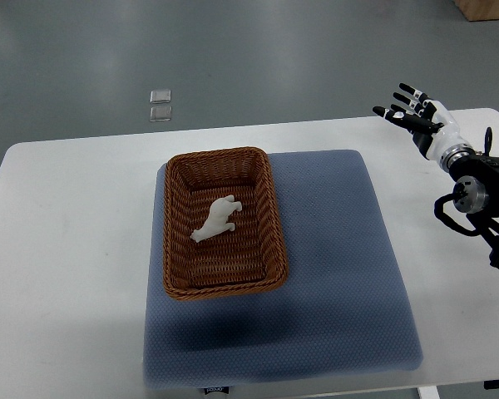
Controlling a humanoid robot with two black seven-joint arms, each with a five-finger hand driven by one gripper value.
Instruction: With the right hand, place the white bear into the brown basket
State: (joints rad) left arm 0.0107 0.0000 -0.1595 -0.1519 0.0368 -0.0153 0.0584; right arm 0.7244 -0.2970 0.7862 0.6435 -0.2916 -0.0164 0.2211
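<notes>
The white bear (pixel 217 219) lies on its side inside the brown wicker basket (pixel 270 208), near the basket's middle. The basket stands on the left part of a blue-grey mat (pixel 341 249). My right hand (pixel 409 111) is far off to the upper right, above the table's far right corner, with its fingers spread and nothing in them. Its arm comes in from the right edge. No left arm shows.
The mat lies on a white table (pixel 66 224). Two small clear squares (pixel 160 105) lie on the grey floor beyond the table's far edge. A brown box corner (pixel 486 8) shows at the top right.
</notes>
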